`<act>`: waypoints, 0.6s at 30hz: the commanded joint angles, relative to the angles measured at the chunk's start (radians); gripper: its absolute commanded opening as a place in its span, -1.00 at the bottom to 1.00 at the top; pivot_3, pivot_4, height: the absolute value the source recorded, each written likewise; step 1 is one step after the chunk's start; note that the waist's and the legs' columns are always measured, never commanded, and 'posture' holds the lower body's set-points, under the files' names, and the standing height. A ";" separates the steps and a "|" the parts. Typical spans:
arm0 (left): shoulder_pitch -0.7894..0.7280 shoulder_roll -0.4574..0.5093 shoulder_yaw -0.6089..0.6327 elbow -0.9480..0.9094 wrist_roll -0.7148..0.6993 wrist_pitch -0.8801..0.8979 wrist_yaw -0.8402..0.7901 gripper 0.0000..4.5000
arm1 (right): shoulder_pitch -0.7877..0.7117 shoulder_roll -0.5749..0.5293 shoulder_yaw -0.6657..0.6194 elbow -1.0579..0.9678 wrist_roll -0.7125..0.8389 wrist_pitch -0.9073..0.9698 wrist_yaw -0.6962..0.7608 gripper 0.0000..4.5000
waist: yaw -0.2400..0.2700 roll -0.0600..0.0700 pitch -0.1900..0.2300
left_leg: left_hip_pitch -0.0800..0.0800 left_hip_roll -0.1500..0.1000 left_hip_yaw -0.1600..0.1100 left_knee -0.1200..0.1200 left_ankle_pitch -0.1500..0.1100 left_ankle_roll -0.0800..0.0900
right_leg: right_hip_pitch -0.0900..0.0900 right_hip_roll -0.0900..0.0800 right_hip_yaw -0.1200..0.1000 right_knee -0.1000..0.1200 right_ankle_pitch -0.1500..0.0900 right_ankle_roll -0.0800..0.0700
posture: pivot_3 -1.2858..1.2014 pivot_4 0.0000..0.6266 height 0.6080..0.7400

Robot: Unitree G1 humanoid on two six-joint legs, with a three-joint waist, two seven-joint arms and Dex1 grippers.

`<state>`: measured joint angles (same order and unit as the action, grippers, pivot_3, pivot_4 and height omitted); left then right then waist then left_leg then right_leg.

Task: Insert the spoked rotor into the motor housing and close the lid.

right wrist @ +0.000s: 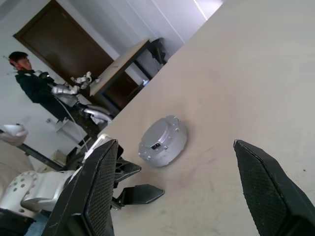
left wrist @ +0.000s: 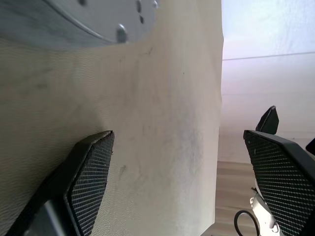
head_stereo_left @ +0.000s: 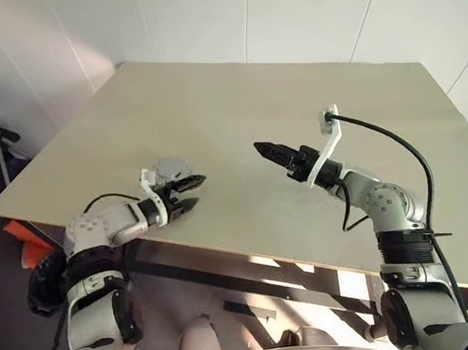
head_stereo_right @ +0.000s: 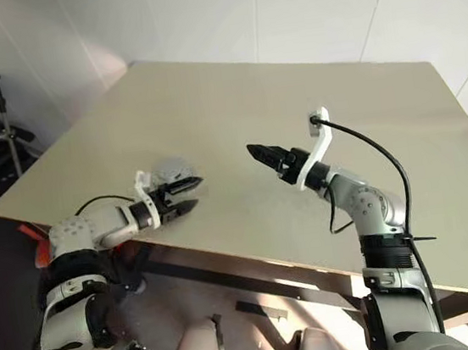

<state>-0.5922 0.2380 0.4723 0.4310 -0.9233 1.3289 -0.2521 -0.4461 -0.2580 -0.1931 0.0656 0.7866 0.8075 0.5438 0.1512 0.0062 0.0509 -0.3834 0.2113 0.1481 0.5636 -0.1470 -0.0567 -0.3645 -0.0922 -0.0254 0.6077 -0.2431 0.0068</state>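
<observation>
Looks done: your round silver-grey metal motor housing sits lidded on the beige table, just beside your spread, empty left gripper; right gripper spread, well apart.

Silver-grey arms with black joint bands; left gripper and right gripper with black jaws, white wrist brackets, black cables.

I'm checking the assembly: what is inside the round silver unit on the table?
Cannot be seen. The round silver unit sits closed on the table, showing its silvery top with small screws and side wall; that casing covers whatever is inside. Both open grippers are off it.
</observation>
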 commanded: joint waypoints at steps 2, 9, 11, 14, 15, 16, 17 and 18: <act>0.032 0.047 -0.195 -0.240 0.148 -0.264 -0.153 0.99 | 0.006 -0.029 0.035 -0.004 -0.086 -0.073 0.016 0.91 | -0.001 0.000 0.000 | 0.000 0.001 0.000 -0.001 0.000 0.000 | -0.001 0.001 0.000 0.000 0.000 0.000 | 0.03 -1.00 1.00; 0.074 0.107 -0.353 -0.344 0.298 -0.498 -0.290 0.99 | 0.034 -0.081 0.116 0.021 -0.206 -0.128 0.073 0.91 | -0.003 0.000 0.000 | -0.001 0.001 0.001 -0.002 0.000 0.000 | -0.002 0.001 0.000 -0.001 0.000 0.000 | 0.03 -1.00 1.00; 0.095 0.121 -0.396 -0.360 0.376 -0.607 -0.303 0.99 | 0.045 -0.098 0.142 0.026 -0.247 -0.149 0.088 0.91 | -0.004 0.000 0.000 | -0.001 0.001 0.001 -0.002 0.000 0.000 | -0.003 0.001 0.000 -0.001 0.000 0.000 | 0.03 -1.00 1.00; 0.105 0.130 -0.427 -0.368 0.449 -0.719 -0.316 0.99 | 0.059 -0.127 0.172 0.024 -0.274 -0.142 0.123 0.91 | -0.004 0.000 0.000 | -0.001 0.001 0.001 -0.001 0.000 0.000 | -0.002 0.001 0.001 -0.001 0.000 0.000 | 0.03 -1.00 1.00; 0.106 0.135 -0.441 -0.366 0.480 -0.772 -0.326 0.99 | 0.065 -0.142 0.185 0.017 -0.284 -0.143 0.143 0.91 | -0.003 0.000 0.000 | -0.001 0.001 0.001 -0.001 0.000 0.000 | -0.002 0.001 0.001 -0.001 0.000 0.000 | 0.03 -1.00 1.00; 0.108 0.136 -0.449 -0.361 0.502 -0.810 -0.332 0.99 | 0.070 -0.153 0.192 0.009 -0.289 -0.149 0.160 0.91 | -0.003 0.000 0.000 | -0.001 0.001 0.001 -0.001 0.000 0.000 | -0.002 0.001 0.001 -0.001 0.000 0.000 | 0.03 -1.00 1.00; 0.110 0.135 -0.454 -0.358 0.510 -0.832 -0.345 0.99 | 0.071 -0.163 0.193 0.001 -0.289 -0.156 0.176 0.91 | -0.003 0.000 0.000 | -0.001 0.001 0.001 -0.001 0.000 0.000 | -0.002 0.001 0.001 -0.001 0.000 0.000 | 0.03 -1.00 1.00; 0.112 0.133 -0.459 -0.356 0.516 -0.850 -0.357 0.99 | 0.070 -0.172 0.192 -0.004 -0.289 -0.159 0.190 0.91 | -0.004 0.000 0.000 | -0.001 0.001 0.001 -0.001 0.000 0.000 | -0.002 0.001 0.001 -0.001 0.000 0.000 | 0.03 -1.00 1.00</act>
<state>-0.4688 0.3674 0.0237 0.1066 -0.4251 0.5362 -0.5835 -0.3630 -0.4158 0.0050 0.1055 0.5013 0.6781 0.7021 0.1476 0.0065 0.0510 -0.3843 0.2121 0.1491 0.5626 -0.1471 -0.0565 -0.3665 -0.0911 -0.0244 0.6070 -0.2432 0.0068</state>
